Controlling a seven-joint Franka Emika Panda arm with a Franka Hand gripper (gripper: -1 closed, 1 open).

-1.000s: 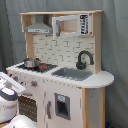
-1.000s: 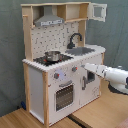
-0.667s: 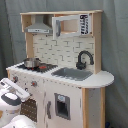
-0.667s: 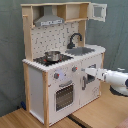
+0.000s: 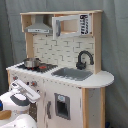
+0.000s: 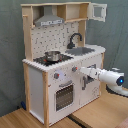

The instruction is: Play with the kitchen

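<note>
In the first exterior view, the large white and light-wood toy kitchen [image 5: 65,75] fills the frame, a small metal pot [image 5: 31,63] on its hob. The white robot arm's hand [image 5: 33,94] reaches its front at lower left.

In the second exterior view, the hand [image 6: 83,70] meets the cabinet door [image 6: 91,76] beside the windowed oven [image 6: 64,95]. Whether it grips, I cannot tell; nothing but the microwave door looks opened or moved yet, so I judge play barely begun.

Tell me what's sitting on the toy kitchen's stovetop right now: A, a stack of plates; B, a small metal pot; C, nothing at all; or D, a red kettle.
B. A small shiny metal pot stands on the dark stovetop of the kitchen, to the faucet's left in both exterior views; no kettle or plates show there.
</note>
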